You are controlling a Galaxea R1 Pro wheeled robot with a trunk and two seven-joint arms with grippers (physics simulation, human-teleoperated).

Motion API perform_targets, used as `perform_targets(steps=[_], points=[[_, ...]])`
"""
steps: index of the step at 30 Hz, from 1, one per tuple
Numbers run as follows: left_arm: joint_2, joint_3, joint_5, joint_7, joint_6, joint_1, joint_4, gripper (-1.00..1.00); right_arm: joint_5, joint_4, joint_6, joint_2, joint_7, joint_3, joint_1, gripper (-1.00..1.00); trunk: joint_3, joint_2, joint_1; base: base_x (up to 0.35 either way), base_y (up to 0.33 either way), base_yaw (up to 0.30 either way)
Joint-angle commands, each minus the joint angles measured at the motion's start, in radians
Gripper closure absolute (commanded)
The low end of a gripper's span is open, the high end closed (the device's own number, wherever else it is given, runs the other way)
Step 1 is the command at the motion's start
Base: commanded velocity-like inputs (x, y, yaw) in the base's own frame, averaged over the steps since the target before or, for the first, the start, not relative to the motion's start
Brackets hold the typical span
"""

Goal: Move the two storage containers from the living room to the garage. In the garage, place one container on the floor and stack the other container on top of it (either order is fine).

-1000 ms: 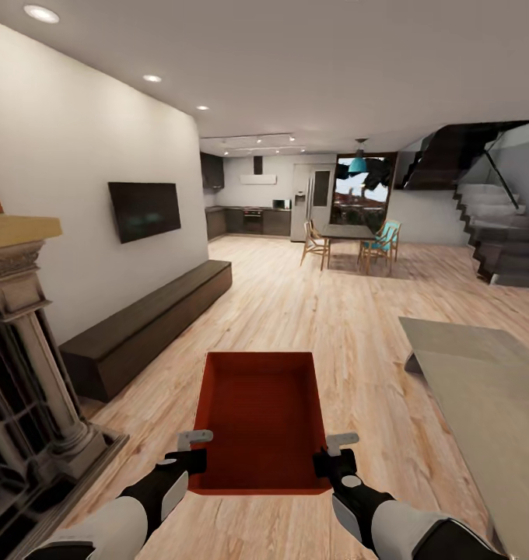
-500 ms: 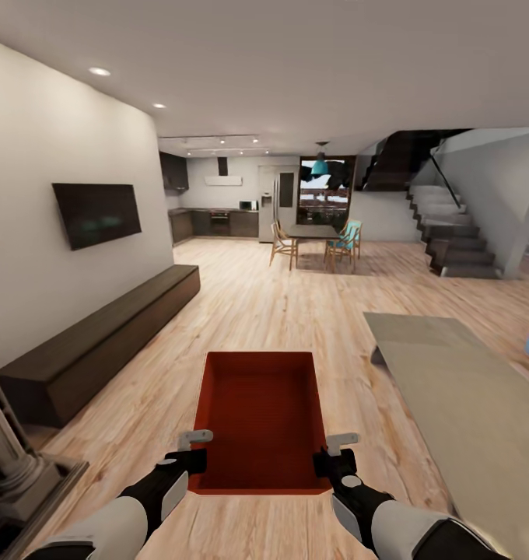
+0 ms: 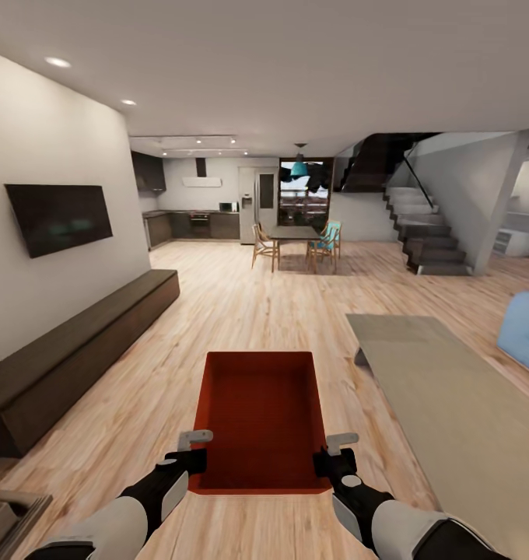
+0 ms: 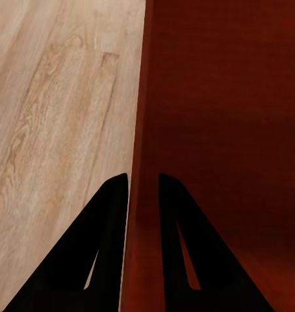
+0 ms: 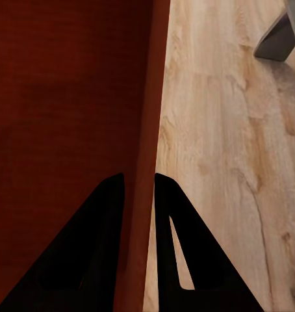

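Head view: we're carrying one storage container, left gripper and right gripper jaws clamped on its side walls, in the living room; next, drive to the garage.

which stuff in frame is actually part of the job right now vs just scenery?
Part of the job:
- storage container, orange-red bin held between both grippers
- left gripper, clamped on its left wall
- right gripper, clamped on its right wall

Just scenery:
- wall TV
- long dark bench
- grey coffee table
- dining table and chairs
- staircase
- blue seat
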Motion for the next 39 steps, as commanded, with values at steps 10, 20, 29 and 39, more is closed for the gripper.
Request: perform_targets(steps=[10,20,29,39], points=[[-0.001,-0.013,0.001,0.009,0.005,0.0,-0.001,1.0,-0.011,-0.012,-0.003,0.003,-0.007,-0.011,-0.002,1.0,-0.001,-0.001,0.001,0.321,0.0,-0.001],[-0.001,-0.014,0.002,0.009,0.005,0.0,-0.001,1.0,-0.011,-0.012,-0.003,0.003,-0.007,-0.011,-0.002,1.0,-0.001,-0.001,0.001,0.321,0.0,0.0],[-0.001,-0.014,0.003,0.009,0.005,0.0,-0.001,1.0,-0.011,-0.012,-0.003,0.003,-0.007,-0.011,-0.002,1.0,-0.001,-0.001,0.001,0.321,0.0,0.0],[-0.001,-0.013,0.006,0.009,0.005,0.0,-0.001,1.0,-0.011,-0.012,-0.003,0.003,-0.007,-0.011,-0.002,1.0,-0.001,-0.001,0.001,0.321,0.0,0.0]])
